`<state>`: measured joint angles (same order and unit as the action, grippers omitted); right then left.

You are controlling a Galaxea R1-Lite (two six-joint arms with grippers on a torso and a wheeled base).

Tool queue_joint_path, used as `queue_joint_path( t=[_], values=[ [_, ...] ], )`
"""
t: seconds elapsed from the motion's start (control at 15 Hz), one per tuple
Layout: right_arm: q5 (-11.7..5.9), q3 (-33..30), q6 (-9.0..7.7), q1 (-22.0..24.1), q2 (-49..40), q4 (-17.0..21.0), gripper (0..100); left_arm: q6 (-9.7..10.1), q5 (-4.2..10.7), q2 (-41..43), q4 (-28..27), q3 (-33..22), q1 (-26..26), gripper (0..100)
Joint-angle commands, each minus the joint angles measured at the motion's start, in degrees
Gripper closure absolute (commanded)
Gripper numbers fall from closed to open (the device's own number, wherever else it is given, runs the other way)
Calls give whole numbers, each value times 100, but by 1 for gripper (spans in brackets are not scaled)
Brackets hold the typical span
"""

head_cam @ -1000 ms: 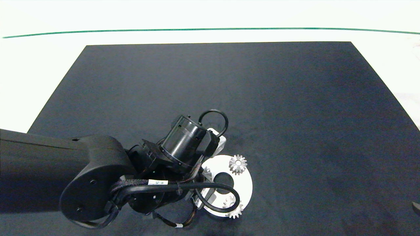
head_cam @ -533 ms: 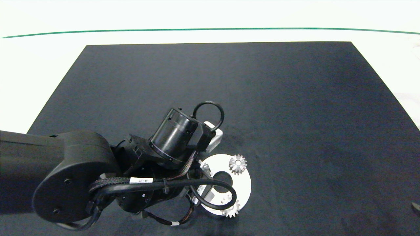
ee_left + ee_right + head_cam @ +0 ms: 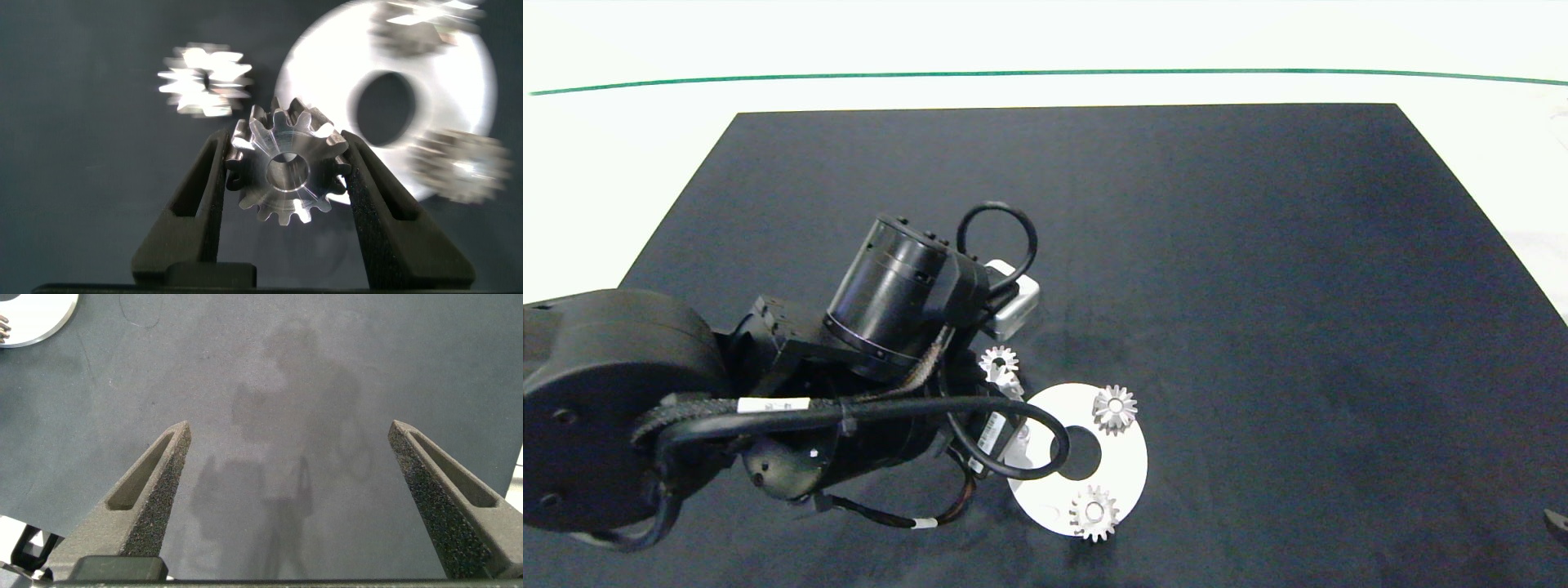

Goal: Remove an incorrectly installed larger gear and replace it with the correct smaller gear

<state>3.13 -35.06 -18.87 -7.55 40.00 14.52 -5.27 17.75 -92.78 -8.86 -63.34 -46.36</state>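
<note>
Larger gear: the larger gear [image 3: 284, 171], pale and bright-faced, is pinched by its toothed rim between the two fingers of the left hand [image 3: 286, 143]. Its flat face is turned towards the wrist camera.
Left hand: clenched on the larger gear, one finger [image 3: 204, 192] pressing each side of the tooth ring. The hand sits at the left rim of the white disc [image 3: 1127, 465]. In the head view the arm and its looped cable partly hide the held gear.
Height: the left wrist view shows the held gear raised clear of the dark mat [image 3: 1258, 286], with the disc lying behind and below it.
Smaller gear: the smaller gear [image 3: 999, 362] lies flat on the mat just off the disc's far-left rim. It is apart from the disc and close beside the left arm.
Disc: flat on the mat, a round dark hole at its middle. One grey-silver gear [image 3: 1114, 408] stands on its far edge and another grey-silver gear [image 3: 1094, 513] on its near edge.
Right hand: the right hand [image 3: 288, 425] is released, fingers spread wide over bare mat, well to the right of the disc.
Surface: the mat covers a white surface [image 3: 629, 163].
</note>
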Motion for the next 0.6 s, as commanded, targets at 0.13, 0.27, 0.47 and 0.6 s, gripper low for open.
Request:
queue_joint_path(
  t=[0.13,0.27,0.47,0.6],
  values=[
    [3,-1,-11,-1,-1,-2,0,-352,9,313,-10,-11,786,81],
    [3,-1,-11,-10,-9,-2,0,-484,9,269,-1,-11,1050,81],
    [-6,8,-11,-10,-18,-37,0,-493,9,120,-1,-29,1103,81],
    [-6,8,-11,-10,-18,-37,0,-510,9,-47,16,-55,1244,81]
  ],
)
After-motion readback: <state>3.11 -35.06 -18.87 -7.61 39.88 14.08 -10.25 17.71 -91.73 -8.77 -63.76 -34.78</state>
